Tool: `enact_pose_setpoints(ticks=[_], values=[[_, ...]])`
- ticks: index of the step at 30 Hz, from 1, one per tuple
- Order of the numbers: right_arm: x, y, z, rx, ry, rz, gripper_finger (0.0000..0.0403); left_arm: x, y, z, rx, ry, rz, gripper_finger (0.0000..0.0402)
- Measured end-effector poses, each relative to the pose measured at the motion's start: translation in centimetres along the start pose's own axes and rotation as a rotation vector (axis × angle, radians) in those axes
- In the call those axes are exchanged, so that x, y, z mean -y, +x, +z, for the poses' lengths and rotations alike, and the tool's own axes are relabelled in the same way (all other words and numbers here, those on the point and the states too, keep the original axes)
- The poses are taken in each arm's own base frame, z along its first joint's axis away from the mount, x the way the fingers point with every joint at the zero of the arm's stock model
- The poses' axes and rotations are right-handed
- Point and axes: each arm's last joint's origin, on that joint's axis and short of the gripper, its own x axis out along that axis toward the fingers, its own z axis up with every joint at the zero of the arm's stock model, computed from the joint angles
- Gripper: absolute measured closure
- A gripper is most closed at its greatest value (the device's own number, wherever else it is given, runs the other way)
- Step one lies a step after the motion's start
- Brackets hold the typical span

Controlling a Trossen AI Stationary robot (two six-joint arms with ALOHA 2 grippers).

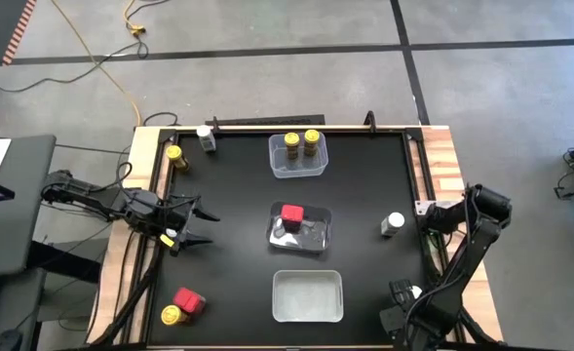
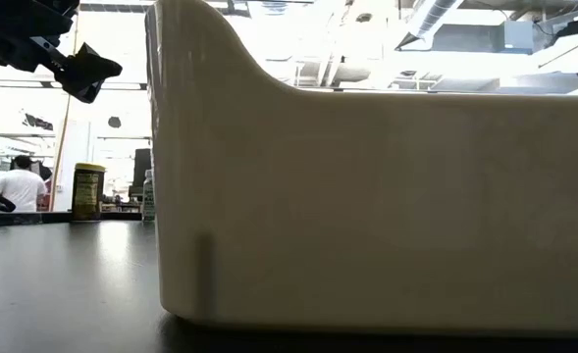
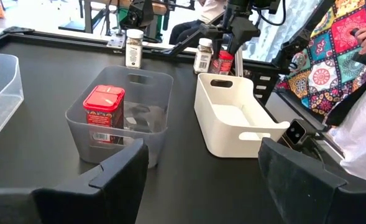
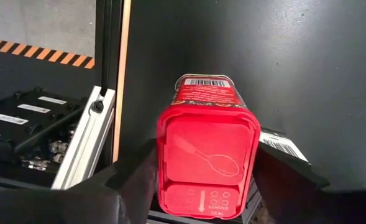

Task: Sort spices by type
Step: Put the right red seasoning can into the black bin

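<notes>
Operator: Surface and room first?

Clerk: Item one, your counter (image 1: 364,185): black top with wooden edging. It stands on a grey concrete floor (image 1: 267,29) crossed by dark tape lines, and a yellow cable (image 1: 101,68) trails over that floor. In the left wrist view a person in a bright patterned garment (image 3: 322,62) is just past the counter's edge.

Operator: Tubs?

Clerk: Three, in a row down the middle.
- The far clear tub (image 1: 297,172) holds a pair of yellow-capped jars (image 1: 301,144), both upright.
- The middle clear tub (image 1: 318,242) holds one boxed red tin (image 1: 291,214).
- The white tub (image 1: 308,310) sits nearest the front edge.

Operator: Loose stock?

Clerk: Two groups on the left, one jar on the right.
- By the far left corner are a corner white-capped jar (image 1: 206,137) and a corner yellow-capped jar (image 1: 176,156), near each other.
- At the near left, a loose red tin (image 1: 189,300) touches a loose yellow-capped jar (image 1: 172,314).
- On the right side, a lone white-capped jar (image 1: 393,224) stands well apart from the tubs.

Operator: My hands?

Clerk: Your left hand (image 1: 210,226) hangs over the left side of the counter. It is spread wide and holds nothing. It faces the middle clear tub, well apart from it.

Your right hand (image 4: 206,155) is down at the near right corner. An upright red tin (image 4: 207,158) stands inside its span, lid towards the wrist camera. I cannot tell whether that hand is pressing on the tin yet. A neighbouring white-capped jar (image 3: 203,55) stands just beside that tin.
</notes>
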Motion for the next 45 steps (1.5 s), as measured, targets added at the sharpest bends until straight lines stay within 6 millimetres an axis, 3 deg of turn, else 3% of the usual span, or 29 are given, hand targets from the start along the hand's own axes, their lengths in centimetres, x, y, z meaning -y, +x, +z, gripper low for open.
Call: enact_pose_setpoints(ticks=[9,30,45], values=[[0.1,-0.1,0.3,0.011,0.007,0.006,0.0158,0.0,0.0,0.0,0.000,0.000,-0.001,0.0109],[4.2,-0.7,4.3,0.108,0.214,-0.045,0.0157,0.0,0.0,0.0,0.000,-0.008,-0.001,0.0109],[5.0,-0.8,4.9,0.116,0.245,-0.044,0.0156,0.0,0.0,0.0,0.000,-0.008,-0.001,0.0109]])
